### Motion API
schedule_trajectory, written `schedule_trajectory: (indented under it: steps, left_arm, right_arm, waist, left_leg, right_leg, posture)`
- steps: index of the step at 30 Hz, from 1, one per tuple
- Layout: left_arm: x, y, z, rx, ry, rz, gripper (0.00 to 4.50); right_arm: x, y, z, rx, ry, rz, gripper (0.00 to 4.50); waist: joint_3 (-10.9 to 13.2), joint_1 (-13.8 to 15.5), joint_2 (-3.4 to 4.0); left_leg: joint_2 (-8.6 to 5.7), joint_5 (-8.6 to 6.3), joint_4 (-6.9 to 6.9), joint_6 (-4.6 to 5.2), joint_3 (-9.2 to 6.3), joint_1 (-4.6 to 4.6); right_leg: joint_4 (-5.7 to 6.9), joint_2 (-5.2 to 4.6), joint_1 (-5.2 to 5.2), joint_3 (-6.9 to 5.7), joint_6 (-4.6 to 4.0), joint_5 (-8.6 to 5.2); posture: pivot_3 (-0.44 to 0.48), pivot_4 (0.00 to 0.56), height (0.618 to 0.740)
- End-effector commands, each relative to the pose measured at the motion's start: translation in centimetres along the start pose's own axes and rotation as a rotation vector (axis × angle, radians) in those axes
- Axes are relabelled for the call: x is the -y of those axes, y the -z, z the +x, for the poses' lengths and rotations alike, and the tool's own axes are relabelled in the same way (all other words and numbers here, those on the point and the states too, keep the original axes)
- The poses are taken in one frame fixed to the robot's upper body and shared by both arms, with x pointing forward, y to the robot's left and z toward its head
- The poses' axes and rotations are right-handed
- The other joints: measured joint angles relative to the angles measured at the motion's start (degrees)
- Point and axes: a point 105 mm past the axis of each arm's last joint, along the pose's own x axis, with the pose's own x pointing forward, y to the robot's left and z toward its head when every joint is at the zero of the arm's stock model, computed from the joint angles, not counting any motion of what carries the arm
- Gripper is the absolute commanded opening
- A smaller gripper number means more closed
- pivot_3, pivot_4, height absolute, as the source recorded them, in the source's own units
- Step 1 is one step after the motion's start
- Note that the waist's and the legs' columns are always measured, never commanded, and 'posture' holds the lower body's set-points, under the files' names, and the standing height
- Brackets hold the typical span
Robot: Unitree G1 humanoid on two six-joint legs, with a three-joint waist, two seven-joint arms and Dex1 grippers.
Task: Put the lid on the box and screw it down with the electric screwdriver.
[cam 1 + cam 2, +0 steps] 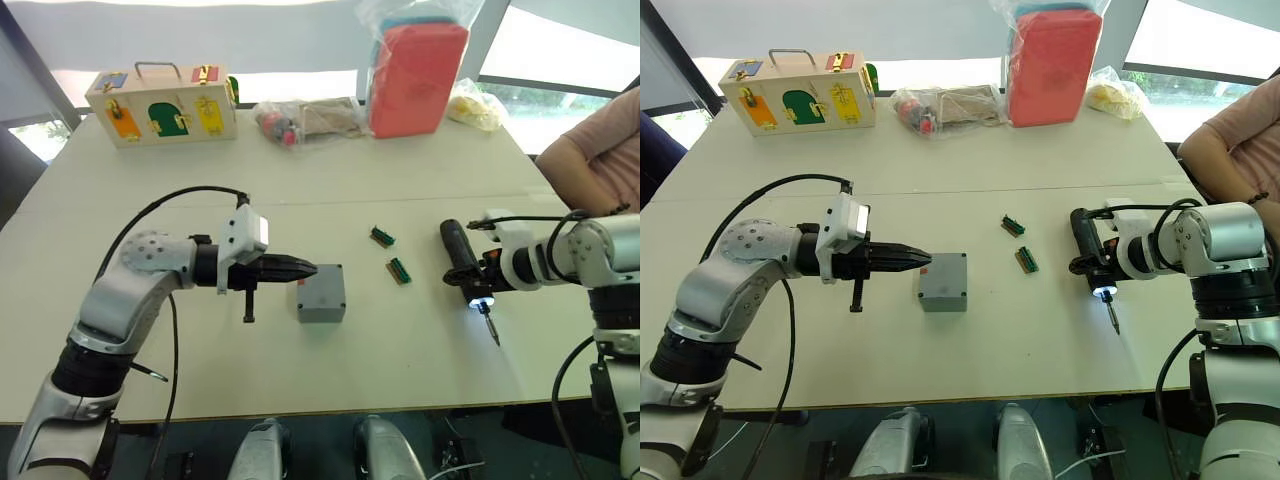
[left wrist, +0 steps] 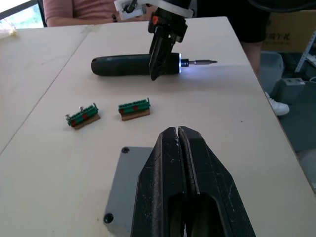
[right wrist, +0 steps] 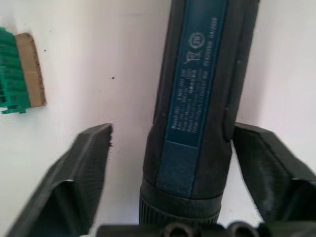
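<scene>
**Lid on the box, screwdriver lying on the table**

The grey box [image 1: 321, 293] sits near the middle of the table [image 1: 400, 370], toward its front edge, with the lid [image 2: 123, 185] on it — black screws show in two lid corners. The left gripper [image 1: 305, 268] is clenched, its tips over the box's left edge. The screwdriver [image 1: 466, 265] lies flat toward the table's right edge, its tip light glowing. The right gripper [image 3: 173, 148] straddles it with fingers [image 3: 86, 163] spread, not touching. Two green connectors [image 1: 391, 254] lie between box and screwdriver.

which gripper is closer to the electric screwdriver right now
Right. The right gripper straddles the electric screwdriver with its fingers open on either side. The left gripper is shut, over at the box.
</scene>
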Motion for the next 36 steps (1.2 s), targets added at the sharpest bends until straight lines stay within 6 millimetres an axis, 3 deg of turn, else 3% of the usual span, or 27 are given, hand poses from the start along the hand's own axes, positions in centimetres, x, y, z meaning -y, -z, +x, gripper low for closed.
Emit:
schedule_trajectory:
  steps: [1,5,7,10,12,19,25,36]
  left_arm:
    - [-0.6,0.4,-1.5,-0.034,-0.083,0.017,0.0]
    - [-0.9,1.9,-2.0,-0.074,-0.134,-0.014,0.0]
    - [-1.1,3.3,-2.1,-0.092,-0.171,-0.042,0.0]
    - [-1.2,4.9,-1.8,-0.119,-0.191,-0.06,0.0]
    - [-1.1,5.8,-1.2,-0.123,-0.183,-0.079,0.0]
    - [-0.9,7.7,0.0,-0.153,-0.15,-0.072,0.0]
    - [-1.5,8.6,1.1,-0.156,-0.153,-0.053,0.0]
    - [-3.9,8.4,4.3,-0.106,-0.136,-0.019,0.0]
  right_arm:
    - [-1.0,-4.5,-3.9,0.248,0.059,-0.277,4.45]
    - [-3.7,-5.6,-5.2,0.346,-0.059,-0.325,4.45]
    - [-7.1,-5.7,-5.5,0.44,-0.172,-0.402,4.45]
    - [-10.9,-4.7,-4.9,0.513,-0.303,-0.485,3.58]
    - [-12.4,-3.5,-3.6,0.517,-0.334,-0.539,2.95]
    - [-15.3,-0.3,0.6,0.483,-0.426,-0.509,0.15]
    - [-17.2,0.9,1.9,0.465,-0.481,-0.488,0.03]
    - [-19.4,3.2,1.4,0.374,-0.578,-0.534,0.03]
  waist:
    - [0.09,0.02,0.15]
    - [0.14,-0.29,0.1]
    - [0.14,-0.22,0.09]
    - [0.13,0.03,0.07]
    - [0.13,0.26,0.07]
    - [0.12,0.13,-0.03]
    - [0.11,0.13,-0.02]
    - [0.11,0.17,-0.03]
  left_leg:
    - [0.0,0.01,0.01,-0.01,0.0,0.0]
    - [0.07,0.0,-0.01,-0.01,-0.01,0.0]
    - [0.09,0.0,-0.05,-0.01,-0.03,0.01]
    - [0.14,0.0,-0.09,-0.01,-0.07,0.01]
    - [0.12,0.0,-0.08,-0.01,-0.08,-0.01]
    - [-0.02,0.01,0.1,-0.01,0.02,-0.03]
    - [-0.05,0.04,0.13,-0.07,-0.04,0.02]
    - [-0.07,0.03,0.44,-0.06,-0.06,-0.04]
  right_leg:
    - [0.0,0.0,-0.01,0.0,0.01,0.0]
    - [0.0,0.09,-0.03,-0.02,0.06,0.02]
    - [0.03,0.09,-0.04,-0.03,0.06,0.02]
    - [0.08,0.11,-0.06,-0.06,0.05,0.03]
    - [0.09,0.1,-0.06,-0.08,0.06,0.03]
    - [0.01,-0.17,0.06,0.02,0.19,0.13]
    - [0.11,-0.05,0.06,-0.04,0.24,0.16]
    - [0.2,-0.06,0.11,-0.05,0.29,0.2]
  posture:
    - [0.0,0.15,0.73]
    - [0.0,0.15,0.73]
    - [0.0,0.15,0.73]
    - [0.0,0.15,0.73]
    - [0.0,0.15,0.73]
    - [0.0,0.15,0.73]
    - [0.0,0.15,0.73]
    - [0.0,0.15,0.73]
